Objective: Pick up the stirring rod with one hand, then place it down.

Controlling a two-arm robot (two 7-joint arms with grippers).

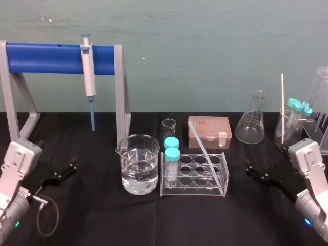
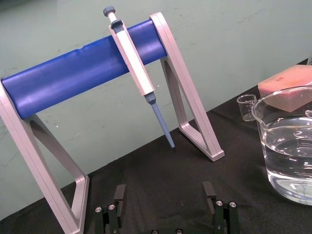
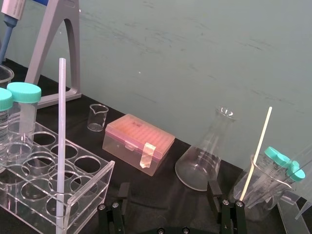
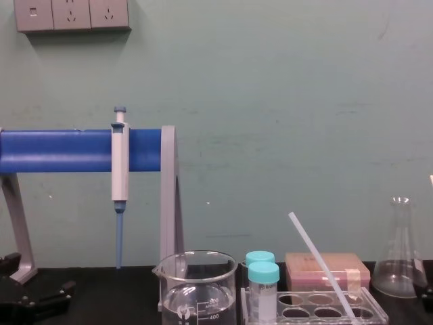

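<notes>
The stirring rod (image 1: 207,154), probably glass and therefore light, stiff, slick and breakable, leans in the tube rack (image 1: 192,190) at mid-surface; take its free upper shaft gently with the released right pincer (image 1: 248,170), the left pincer (image 1: 72,169) being likewise released.

A laboratory bench setup. On the black counter (image 1: 92,215) stand a glass beaker (image 1: 139,164) holding clear liquid, a conical flask (image 1: 250,120), a clear tube rack (image 1: 195,177) with teal-capped tubes (image 1: 171,159) and a stirring rod (image 1: 209,155) leaning in it, and a pink tip box (image 1: 209,131). At upper left of the head view a pipette (image 1: 89,72) hangs on a blue-barred stand (image 1: 119,87). Behind is a plain pale green wall (image 1: 215,46), with wall sockets (image 4: 72,15) at upper left of the chest view.
</notes>
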